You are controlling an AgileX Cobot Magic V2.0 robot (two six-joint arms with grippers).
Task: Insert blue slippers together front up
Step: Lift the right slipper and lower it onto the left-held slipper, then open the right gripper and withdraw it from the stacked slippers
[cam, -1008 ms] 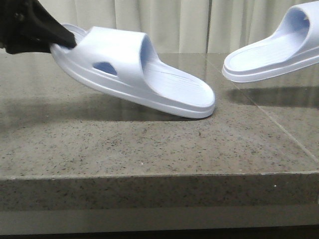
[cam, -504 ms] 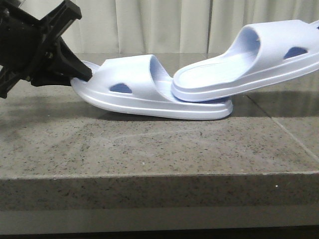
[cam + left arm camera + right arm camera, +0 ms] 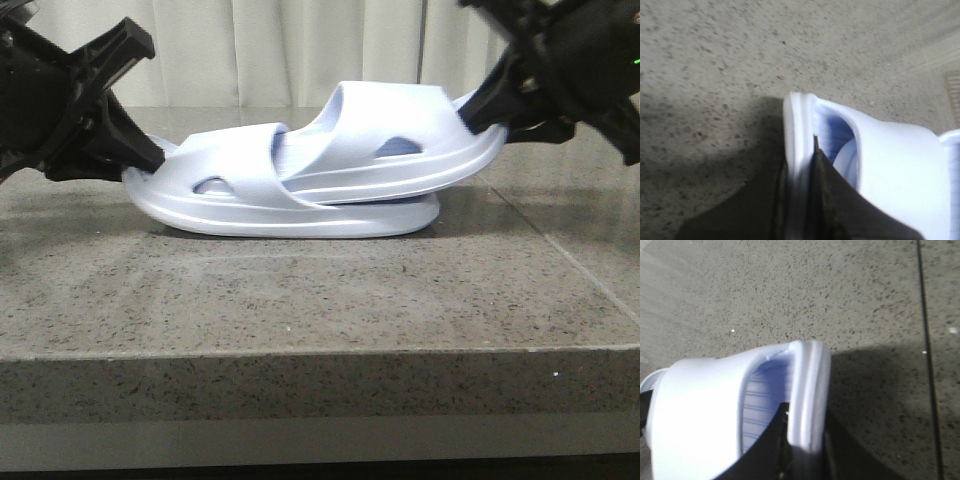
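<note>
Two pale blue slippers are nested on the granite table (image 3: 300, 300). The lower slipper (image 3: 250, 205) lies flat, toe to the left. My left gripper (image 3: 145, 160) is shut on its toe rim, which also shows in the left wrist view (image 3: 797, 125) between my fingers (image 3: 830, 205). The upper slipper (image 3: 410, 160) points right, its heel pushed under the lower one's strap and its toe raised. My right gripper (image 3: 485, 112) is shut on that toe rim, seen in the right wrist view (image 3: 810, 385).
The table's front edge (image 3: 300, 350) runs across the front view. A seam line (image 3: 560, 250) crosses the stone at the right and shows in the right wrist view (image 3: 927, 340). Pale curtains (image 3: 300, 50) hang behind.
The right gripper has carried the upper slipper left and its heel has slid under the lower slipper's strap. The lower slipper has come down flat on the table.
</note>
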